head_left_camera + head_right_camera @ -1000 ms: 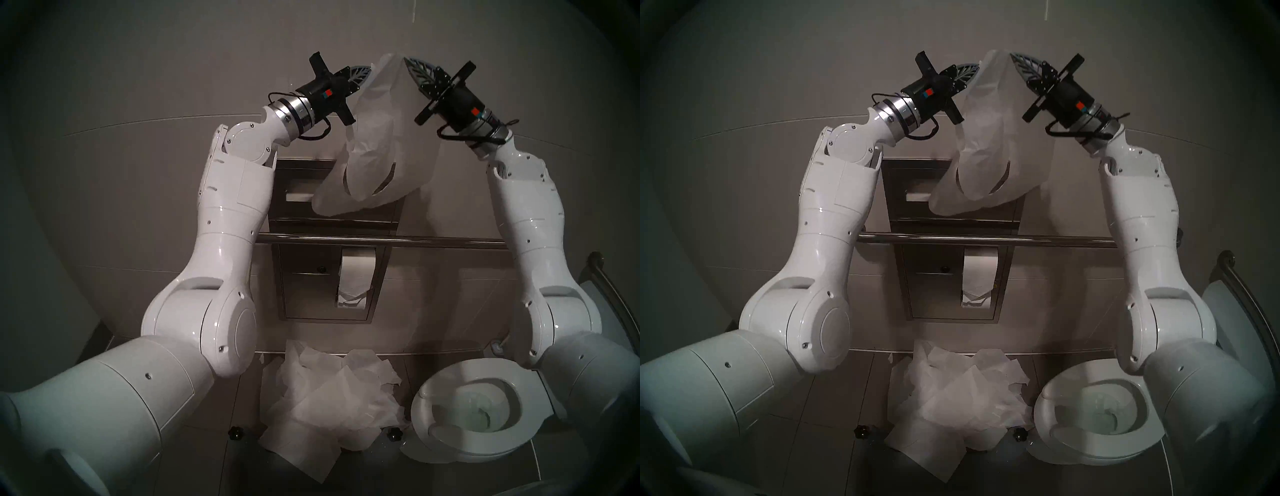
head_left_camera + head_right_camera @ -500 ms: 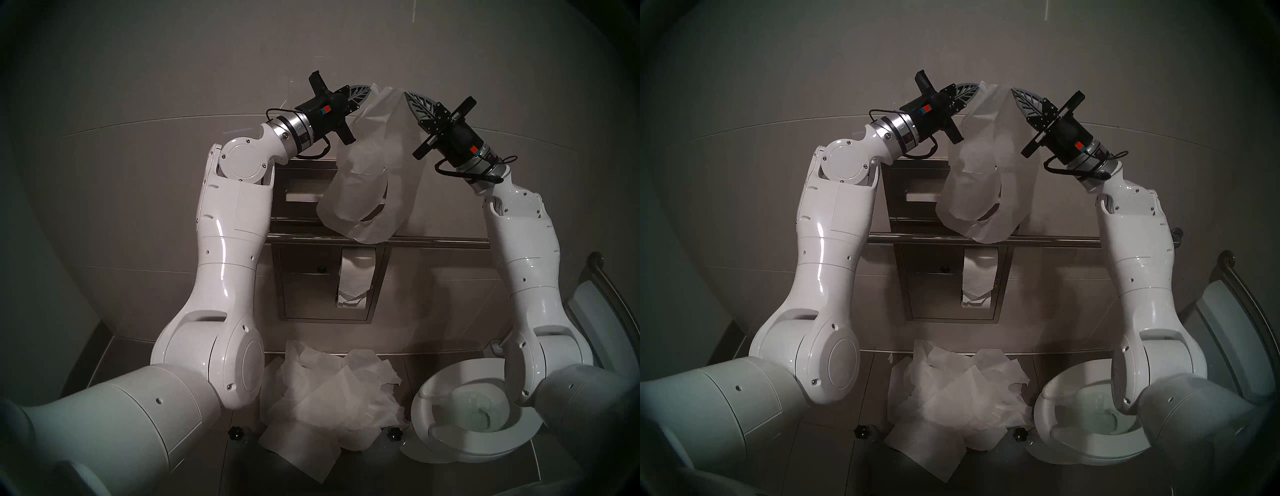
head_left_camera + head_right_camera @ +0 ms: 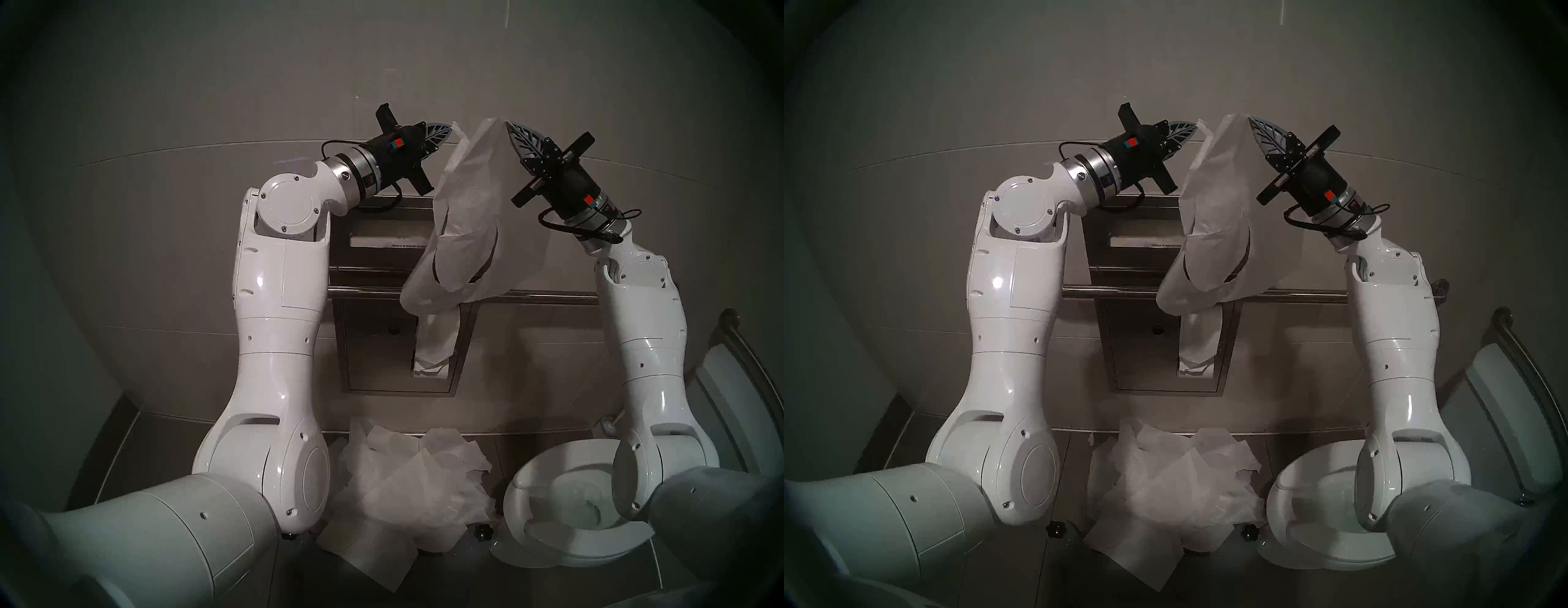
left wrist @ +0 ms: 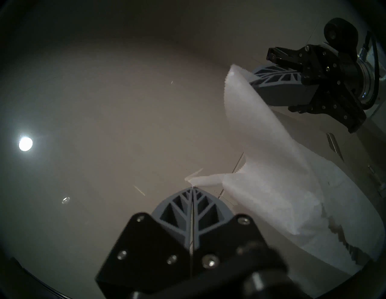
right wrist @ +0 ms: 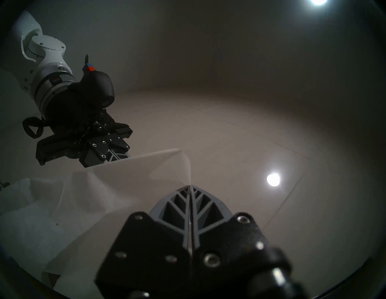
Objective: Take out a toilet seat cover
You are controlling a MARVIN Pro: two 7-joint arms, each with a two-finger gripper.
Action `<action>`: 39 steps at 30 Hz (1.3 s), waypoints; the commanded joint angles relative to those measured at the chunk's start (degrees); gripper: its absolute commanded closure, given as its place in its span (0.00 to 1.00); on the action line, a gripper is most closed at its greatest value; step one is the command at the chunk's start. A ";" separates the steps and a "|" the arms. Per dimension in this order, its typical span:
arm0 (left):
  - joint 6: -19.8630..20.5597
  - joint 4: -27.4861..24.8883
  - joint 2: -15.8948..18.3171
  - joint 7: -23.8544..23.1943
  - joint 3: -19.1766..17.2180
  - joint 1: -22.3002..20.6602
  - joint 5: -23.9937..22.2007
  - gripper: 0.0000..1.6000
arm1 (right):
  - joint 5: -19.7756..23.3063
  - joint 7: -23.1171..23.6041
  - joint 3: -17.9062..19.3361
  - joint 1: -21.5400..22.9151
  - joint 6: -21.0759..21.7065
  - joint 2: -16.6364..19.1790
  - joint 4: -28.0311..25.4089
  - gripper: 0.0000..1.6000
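Observation:
The toilet seat cover (image 3: 471, 212), a thin white sheet with an oval centre flap, hangs free in front of the wall dispenser (image 3: 373, 244). My left gripper (image 3: 454, 126) is shut on a small upper corner of the sheet; the left wrist view shows that corner of the cover (image 4: 271, 177) pinched at the gripper (image 4: 193, 188) tip. My right gripper (image 3: 508, 124) is shut on the other upper corner, and the right wrist view shows the cover (image 5: 125, 181) running from the gripper (image 5: 190, 185). The sheet's lower edge drapes past the grab bar (image 3: 551, 297).
A toilet paper roll (image 3: 437, 344) sits in the steel wall panel below the bar. A heap of white paper sheets (image 3: 407, 479) lies on the floor. The toilet (image 3: 564, 547) stands at the lower right, beneath my right arm. The tiled wall is close behind both grippers.
Both arms have come down and the grippers have drawn slightly apart. The sheet has dropped with them, its lower edge now over the grab bar and the roll.

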 commanded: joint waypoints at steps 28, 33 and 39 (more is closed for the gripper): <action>4.93 -4.70 -0.89 2.46 -2.37 -0.80 5.23 1.00 | -3.88 -0.89 5.87 -0.46 0.09 -0.91 -2.02 1.00; 4.70 -4.61 -1.02 2.45 -2.51 -0.76 5.35 1.00 | -4.27 -0.86 5.98 -0.41 0.09 -1.16 -2.22 1.00; 4.51 -4.75 -1.12 2.48 -2.60 -0.72 5.39 1.00 | -4.40 -0.75 6.10 -0.49 0.09 -1.20 -2.09 1.00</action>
